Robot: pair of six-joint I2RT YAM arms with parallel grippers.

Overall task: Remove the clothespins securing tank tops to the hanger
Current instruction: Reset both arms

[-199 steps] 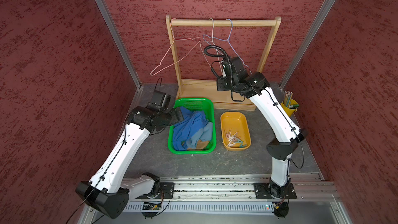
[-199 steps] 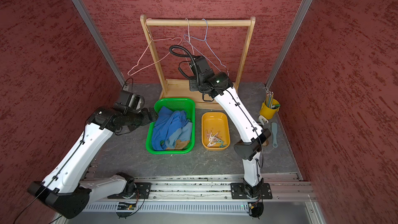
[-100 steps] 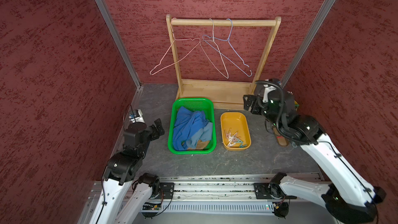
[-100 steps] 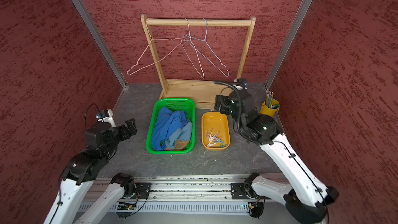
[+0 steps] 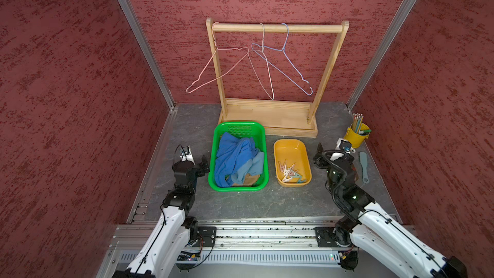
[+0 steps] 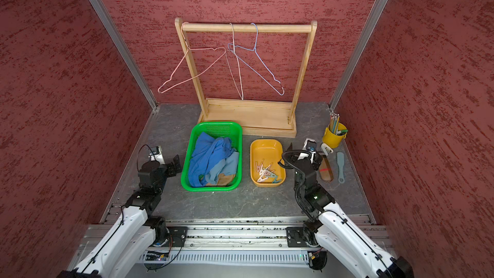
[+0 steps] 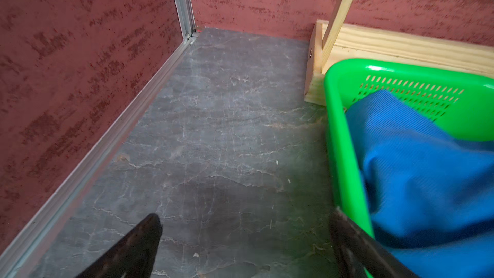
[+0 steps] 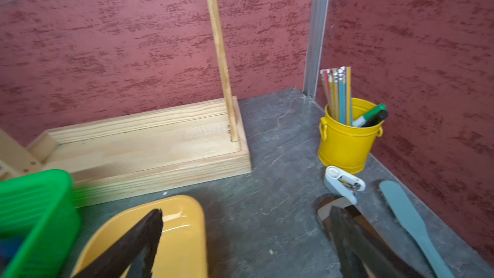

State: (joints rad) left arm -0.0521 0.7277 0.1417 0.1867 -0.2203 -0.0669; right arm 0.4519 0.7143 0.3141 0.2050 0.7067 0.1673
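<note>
Flanking the bins at lower centre, left gripper (image 7: 246, 219) and right gripper (image 8: 246, 212) both gape, gripping nothing — clothespins (image 5: 290, 172) lie in the yellow tray (image 5: 290, 142), tank tops (image 5: 235, 159) heaped in the green basket (image 5: 240, 124).

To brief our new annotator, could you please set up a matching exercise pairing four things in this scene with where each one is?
1 clothespins
2 tank tops
3 wire hangers
4 pencils

A in the yellow bucket
B on the wooden rail
C in the orange tray
D in the green basket

Pairs: 1-C, 2-D, 3-B, 4-A
</note>
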